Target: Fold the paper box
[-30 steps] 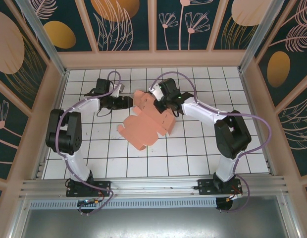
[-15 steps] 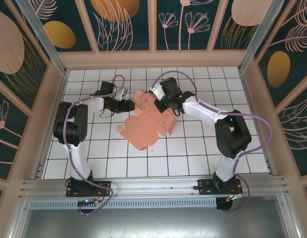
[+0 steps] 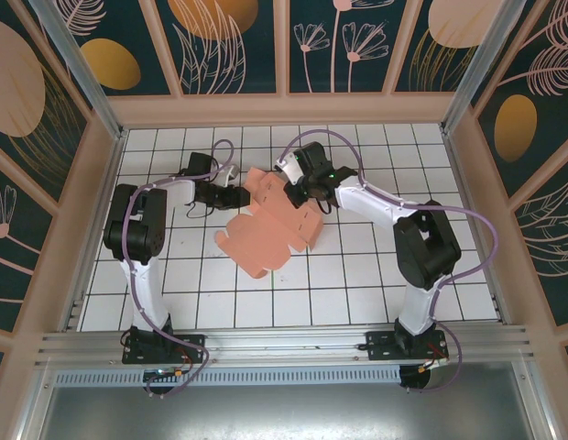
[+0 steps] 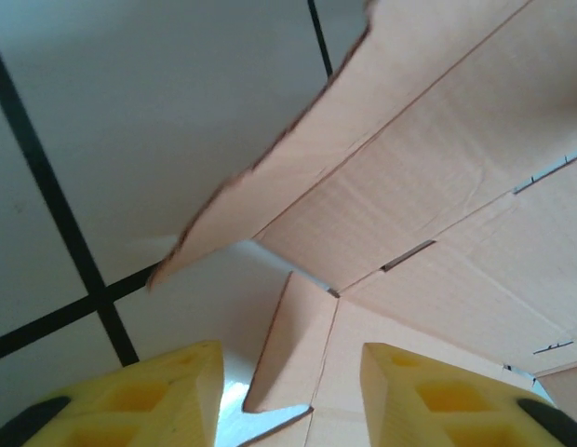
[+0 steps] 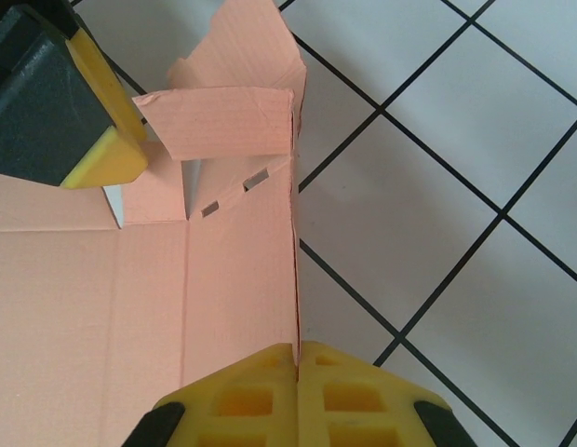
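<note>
White tiled floor (image 3: 357,275) with a black grid, enclosed by dark floral walls (image 3: 238,46).

Item: paper box (image 3: 266,234), salmon-pink card, mostly unfolded. It lies a little left of and above the centre of the top view, between the two grippers. Its upper end sits at jaw level. The rest spreads toward the lower left.

Orientation: the long axis runs diagonally from lower left to upper centre. The broad panel lies flat on the tiles. Flaps at the upper end are raised.

Left gripper (image 3: 236,195): at the upper left edge of the sheet. In the left wrist view the box (image 4: 437,186) fills the upper right. A small tab (image 4: 293,326) stands in the gap of this gripper (image 4: 293,354). The pads are apart, jaws partly open. No clamping on the tab is evident.

Right gripper (image 3: 296,191): at the upper right edge of the sheet. In the right wrist view the box (image 5: 130,307) occupies the left half. A raised side panel, seen edge-on, runs down into this gripper (image 5: 296,354). The pads are pressed together on that panel edge. A finger (image 5: 79,112) of the left gripper shows at upper left, just beside a folded flap.
</note>
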{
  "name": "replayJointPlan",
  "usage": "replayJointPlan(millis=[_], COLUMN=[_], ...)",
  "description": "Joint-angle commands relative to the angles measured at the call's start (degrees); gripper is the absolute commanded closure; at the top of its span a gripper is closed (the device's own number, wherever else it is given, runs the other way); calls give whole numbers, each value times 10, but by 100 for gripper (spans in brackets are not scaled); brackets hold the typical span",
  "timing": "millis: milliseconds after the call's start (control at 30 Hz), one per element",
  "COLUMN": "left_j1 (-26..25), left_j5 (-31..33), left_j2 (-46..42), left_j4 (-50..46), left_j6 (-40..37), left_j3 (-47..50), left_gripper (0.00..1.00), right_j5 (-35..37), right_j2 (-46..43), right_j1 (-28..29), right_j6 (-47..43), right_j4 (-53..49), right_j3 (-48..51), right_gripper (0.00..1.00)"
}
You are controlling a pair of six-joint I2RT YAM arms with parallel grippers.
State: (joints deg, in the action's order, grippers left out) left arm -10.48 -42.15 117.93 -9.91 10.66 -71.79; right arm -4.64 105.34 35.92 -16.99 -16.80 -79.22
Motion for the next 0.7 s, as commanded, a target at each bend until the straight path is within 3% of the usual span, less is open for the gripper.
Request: replayJointPlan(millis=[0, 433, 567, 667], left_j1=[-6, -22, -29, -35], left_j5=[-21, 55, 68, 89], left_j2=[5, -35, -62, -73], left_j4=[15, 42, 83, 92], left_j6=[-23, -48, -55, -63], left_j3=[-13, 33, 65, 75], left_gripper=[64, 99, 100, 100], right_j5=[-11, -4, -20, -43], right_j2=[11, 21, 20, 13], right_j1=[-3, -2, -7, -16], right_j6=[15, 17, 24, 35], right_j4=[-6, -11, -12, -12], right_j3=[-24, -36, -34, -28], right_gripper=[100, 100, 92, 80])
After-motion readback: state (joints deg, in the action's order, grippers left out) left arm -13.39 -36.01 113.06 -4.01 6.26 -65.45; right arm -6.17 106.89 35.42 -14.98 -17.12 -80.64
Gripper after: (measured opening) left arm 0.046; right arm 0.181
